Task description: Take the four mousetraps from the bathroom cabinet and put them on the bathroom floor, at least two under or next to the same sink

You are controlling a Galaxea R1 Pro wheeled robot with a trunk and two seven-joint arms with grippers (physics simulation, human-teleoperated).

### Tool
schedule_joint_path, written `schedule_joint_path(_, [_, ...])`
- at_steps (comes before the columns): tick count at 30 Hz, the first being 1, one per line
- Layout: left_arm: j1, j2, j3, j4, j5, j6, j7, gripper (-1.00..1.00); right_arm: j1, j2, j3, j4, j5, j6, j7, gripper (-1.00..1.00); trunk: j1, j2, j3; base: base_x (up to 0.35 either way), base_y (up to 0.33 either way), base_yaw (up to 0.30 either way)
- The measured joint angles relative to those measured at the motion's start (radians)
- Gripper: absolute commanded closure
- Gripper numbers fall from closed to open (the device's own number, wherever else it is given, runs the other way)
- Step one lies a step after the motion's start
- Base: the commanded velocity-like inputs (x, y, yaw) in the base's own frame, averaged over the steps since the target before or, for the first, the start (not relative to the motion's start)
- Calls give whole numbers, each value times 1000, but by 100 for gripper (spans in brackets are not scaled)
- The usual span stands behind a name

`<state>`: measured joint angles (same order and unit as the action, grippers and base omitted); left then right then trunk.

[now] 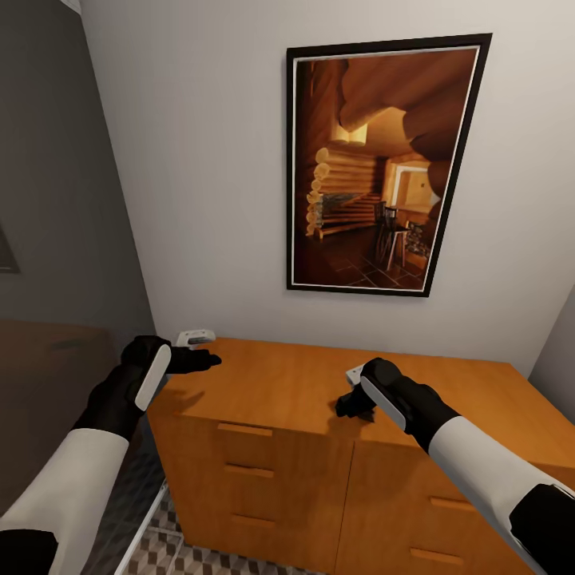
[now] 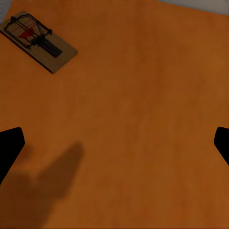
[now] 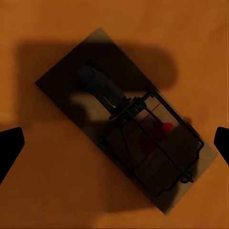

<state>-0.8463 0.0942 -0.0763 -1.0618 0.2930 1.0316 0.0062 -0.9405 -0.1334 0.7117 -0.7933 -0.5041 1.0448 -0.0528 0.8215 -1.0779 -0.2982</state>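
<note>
Head view, both hands spread above cabinet, right hand over mousetrap

I see my left end effector over the cabinet's top corner, the right end effector low over the top, a framed log-cabin picture beyond both.

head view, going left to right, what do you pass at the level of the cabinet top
left gripper at the cabinet's left corner → bare orange-brown top → right gripper, lowered over the top → more bare top running to the right edge by the wall. The framed picture hangs above the right gripper.
</note>
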Motion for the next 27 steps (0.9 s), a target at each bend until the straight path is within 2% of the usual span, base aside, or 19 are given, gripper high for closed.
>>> schedule_joint_path(27, [-1, 0, 0, 8, -1, -1, 0, -100, -28, -2, -8, 0, -2, 0, 14, -100, 0, 0, 0, 28, 0, 0])
